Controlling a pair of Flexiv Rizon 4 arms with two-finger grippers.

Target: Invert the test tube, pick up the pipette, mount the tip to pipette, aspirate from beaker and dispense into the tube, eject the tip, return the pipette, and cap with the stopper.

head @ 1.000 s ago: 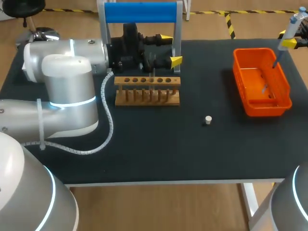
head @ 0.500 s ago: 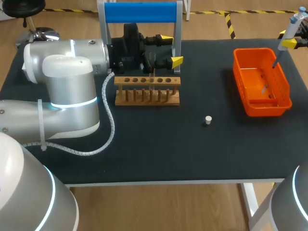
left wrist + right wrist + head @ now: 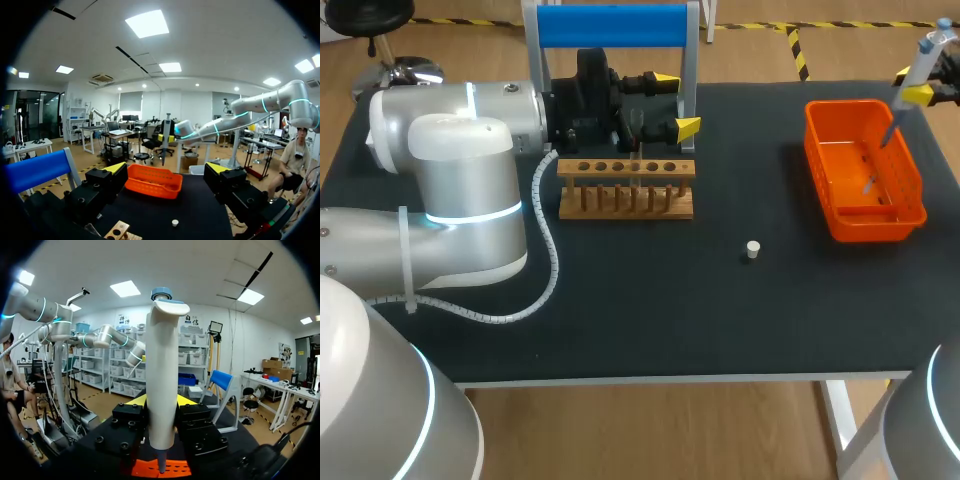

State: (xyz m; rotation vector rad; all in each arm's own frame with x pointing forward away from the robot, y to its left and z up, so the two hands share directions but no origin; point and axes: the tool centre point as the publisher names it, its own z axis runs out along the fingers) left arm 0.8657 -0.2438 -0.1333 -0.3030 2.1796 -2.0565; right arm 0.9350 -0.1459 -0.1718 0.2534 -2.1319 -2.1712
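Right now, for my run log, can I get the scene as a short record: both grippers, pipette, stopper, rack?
left gripper: open, holding nothing, just behind the wooden rack
right gripper: shut on the pipette, at the table's far right
pipette: narrow end down, over the far end of the orange bin
stopper: loose on the table, between rack and bin, touching neither
rack: on the table, one row of holes on top

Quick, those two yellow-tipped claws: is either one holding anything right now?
Left gripper: open, fingers spread, holding nothing.
Right gripper: shut on the pipette, which stands upright between its fingers.
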